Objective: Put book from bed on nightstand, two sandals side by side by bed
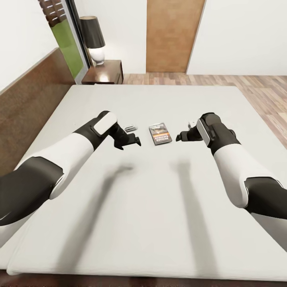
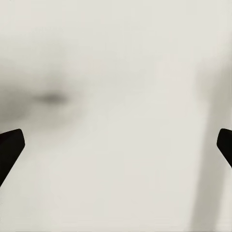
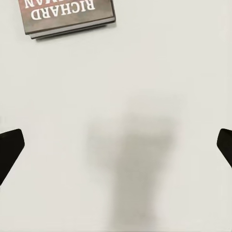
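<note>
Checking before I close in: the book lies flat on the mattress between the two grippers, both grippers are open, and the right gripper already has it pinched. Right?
Not quite. The book does lie flat on the mattress between the open left gripper and right gripper, but the right one holds nothing. The right wrist view shows the book lying apart from its fingers.
</note>
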You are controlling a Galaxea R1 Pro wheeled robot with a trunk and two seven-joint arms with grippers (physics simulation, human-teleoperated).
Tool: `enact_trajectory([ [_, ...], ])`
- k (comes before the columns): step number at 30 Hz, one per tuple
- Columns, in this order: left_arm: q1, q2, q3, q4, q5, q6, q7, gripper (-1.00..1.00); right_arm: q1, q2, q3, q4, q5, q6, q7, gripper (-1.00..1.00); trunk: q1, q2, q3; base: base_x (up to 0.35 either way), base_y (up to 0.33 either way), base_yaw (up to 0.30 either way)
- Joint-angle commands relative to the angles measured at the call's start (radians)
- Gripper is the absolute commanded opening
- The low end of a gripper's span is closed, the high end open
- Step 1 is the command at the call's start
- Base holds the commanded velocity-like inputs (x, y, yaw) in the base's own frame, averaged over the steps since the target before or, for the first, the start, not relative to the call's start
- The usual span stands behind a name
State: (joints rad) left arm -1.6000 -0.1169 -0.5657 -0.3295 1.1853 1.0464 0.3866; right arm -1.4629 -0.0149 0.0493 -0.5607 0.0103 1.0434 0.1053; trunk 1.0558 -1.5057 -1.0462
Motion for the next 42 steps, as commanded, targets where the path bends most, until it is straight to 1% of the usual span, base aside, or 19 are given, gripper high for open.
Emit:
enact_trajectory([
  [1,-0.003,-0.002,-0.006,-0.001,0.012,0.001,0.012,1.0,-0.004,0.0,0.005,-0.001,0.001,0.004,0.005,1.0,0.0,0.0,-0.002,0.0,0.0,0.0],
  [7,-0.03,-0.01,-0.005,-0.001,0.014,0.001,0.034,1.0,-0.029,0.01,0.003,-0.001,-0.001,0.004,0.006,1.0,0.0,0.0,-0.012,0.0,0.0,0.0],
  [10,-0.066,-0.016,-0.003,-0.002,0.017,0.001,0.055,1.0,-0.055,0.015,0.002,0.001,-0.002,0.004,0.006,1.0,0.0,0.0,-0.017,0.0,0.0,0.0],
  [11,-0.066,-0.016,-0.003,-0.002,0.017,0.001,0.055,1.0,-0.055,0.015,0.002,0.001,-0.002,0.004,0.006,1.0,0.0,0.0,-0.018,0.0,0.0,0.0],
  [13,-0.092,-0.02,-0.003,-0.002,0.022,0.001,0.065,1.0,-0.074,0.017,0.001,0.007,-0.002,0.004,0.006,1.0,0.0,0.0,-0.022,0.0,0.0,0.0],
  [14,-0.092,-0.02,-0.003,-0.002,0.022,0.001,0.065,1.0,-0.074,0.017,0.001,0.007,-0.002,0.004,0.006,1.0,0.0,0.0,-0.023,0.0,0.0,0.0],
  [17,-0.137,-0.023,-0.002,-0.001,0.042,0.001,0.075,1.0,-0.105,0.019,0.0,0.029,-0.003,0.004,0.006,1.0,0.0,0.0,-0.028,0.0,0.0,0.0],
  [18,-0.137,-0.023,-0.002,-0.001,0.042,0.001,0.075,1.0,-0.105,0.019,0.0,0.029,-0.003,0.004,0.006,1.0,0.0,0.0,-0.03,0.0,0.0,0.0],
  [20,-0.164,-0.024,-0.002,0.001,0.057,0.001,0.08,1.0,-0.124,0.02,0.0,0.051,-0.003,0.004,0.007,1.0,0.0,0.0,-0.033,0.0,0.0,0.0],
  [21,-0.164,-0.024,-0.002,0.001,0.057,0.001,0.08,1.0,-0.124,0.02,0.0,0.051,-0.003,0.004,0.007,1.0,0.0,0.0,-0.035,0.0,0.0,0.0],
  [24,-0.187,-0.024,-0.001,0.006,0.07,0.001,0.091,1.0,-0.148,0.024,-0.001,0.086,-0.004,0.004,0.007,1.0,0.0,0.0,-0.039,0.0,0.0,0.0],
  [32,-0.202,-0.023,0.0,0.01,0.08,0.001,0.107,1.0,-0.185,0.031,-0.005,0.145,-0.006,0.004,0.007,1.0,0.0,0.0,-0.052,0.0,0.0,0.0],
  [34,-0.206,-0.023,0.0,0.011,0.082,0.001,0.112,1.0,-0.203,0.033,-0.014,0.176,-0.006,0.004,0.007,1.0,0.0,0.0,-0.056,0.0,0.0,0.0],
  [35,-0.206,-0.023,0.0,0.011,0.082,0.001,0.112,1.0,-0.203,0.033,-0.014,0.176,-0.006,0.004,0.007,1.0,0.0,0.0,-0.057,0.0,0.0,0.0],
  [38,-0.209,-0.024,0.001,0.011,0.083,0.001,0.116,1.0,-0.236,0.034,-0.042,0.227,-0.006,0.004,0.007,1.0,0.0,0.0,-0.062,0.0,0.0,0.0],
  [39,-0.209,-0.024,0.001,0.011,0.083,0.001,0.116,1.0,-0.236,0.034,-0.042,0.227,-0.006,0.004,0.007,1.0,0.0,0.0,-0.064,0.0,0.0,0.0],
  [41,-0.211,-0.025,0.001,0.012,0.084,0.001,0.118,1.0,-0.261,0.034,-0.062,0.262,-0.006,0.004,0.007,1.0,0.0,0.0,-0.067,0.0,0.0,0.0],
  [42,-0.211,-0.025,0.001,0.012,0.084,0.001,0.118,1.0,-0.261,0.034,-0.062,0.262,-0.006,0.004,0.007,1.0,0.0,0.0,-0.069,0.0,0.0,0.0],
])
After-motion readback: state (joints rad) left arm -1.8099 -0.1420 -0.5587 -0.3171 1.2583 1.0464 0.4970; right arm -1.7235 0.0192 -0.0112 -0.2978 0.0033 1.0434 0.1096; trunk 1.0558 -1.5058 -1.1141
